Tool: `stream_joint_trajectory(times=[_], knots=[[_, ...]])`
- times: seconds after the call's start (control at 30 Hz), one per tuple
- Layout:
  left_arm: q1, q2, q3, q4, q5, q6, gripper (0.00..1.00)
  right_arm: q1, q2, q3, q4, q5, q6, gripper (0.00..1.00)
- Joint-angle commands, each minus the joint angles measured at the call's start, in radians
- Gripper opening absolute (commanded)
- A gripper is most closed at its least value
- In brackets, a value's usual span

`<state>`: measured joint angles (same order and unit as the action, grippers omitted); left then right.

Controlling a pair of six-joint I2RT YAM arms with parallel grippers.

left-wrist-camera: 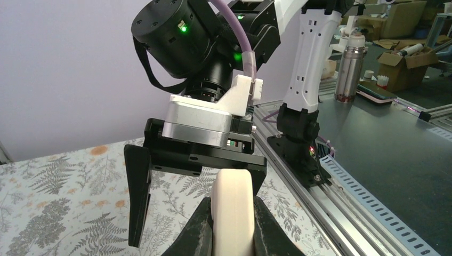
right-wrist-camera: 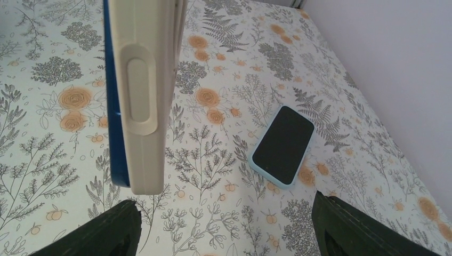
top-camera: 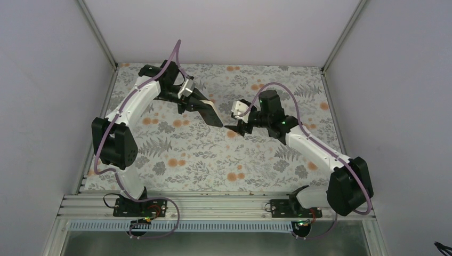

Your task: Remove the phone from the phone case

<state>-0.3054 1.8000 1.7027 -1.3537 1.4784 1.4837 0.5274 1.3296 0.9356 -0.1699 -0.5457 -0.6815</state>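
The left gripper (top-camera: pixel 200 104) is clenched on the case (left-wrist-camera: pixel 232 205), a cream shell held on edge in the air, its narrow side pinched between the two fingers (left-wrist-camera: pixel 196 230). From the right wrist, a blue edge shows along the case's left side and a long side button faces the camera. The right gripper (right-wrist-camera: pixel 224 213) stands released, jaws spread wide, facing the free end of the case. The case hangs nearer its left finger (right-wrist-camera: pixel 114 229) than the other and is apart from both.

The case is above the middle of the table (top-camera: pixel 176 160), toward the far edge. A second phone (right-wrist-camera: pixel 282 144) in a pale blue case lies flat and screen up on the table, toward the far wall.

The table carries a cloth printed with grey ferns and orange flowers. Plain pale walls (top-camera: pixel 48 80) close it on three sides, with metal posts in the far corners. An aluminium rail (top-camera: pixel 213 205) along the near edge bears both arm bases.
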Motion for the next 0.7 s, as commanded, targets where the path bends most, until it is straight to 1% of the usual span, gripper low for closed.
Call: stream_joint_trajectory(times=[0.0,0.67], knots=[[-0.005,-0.023,-0.001,-0.002,0.258,0.020,0.02,-0.006,0.014,0.043,0.027,-0.034,0.016,0.83],[-0.010,0.002,0.024,-0.004,0.255,0.018,0.02,0.007,0.028,0.073,-0.018,-0.085,0.009,0.83]])
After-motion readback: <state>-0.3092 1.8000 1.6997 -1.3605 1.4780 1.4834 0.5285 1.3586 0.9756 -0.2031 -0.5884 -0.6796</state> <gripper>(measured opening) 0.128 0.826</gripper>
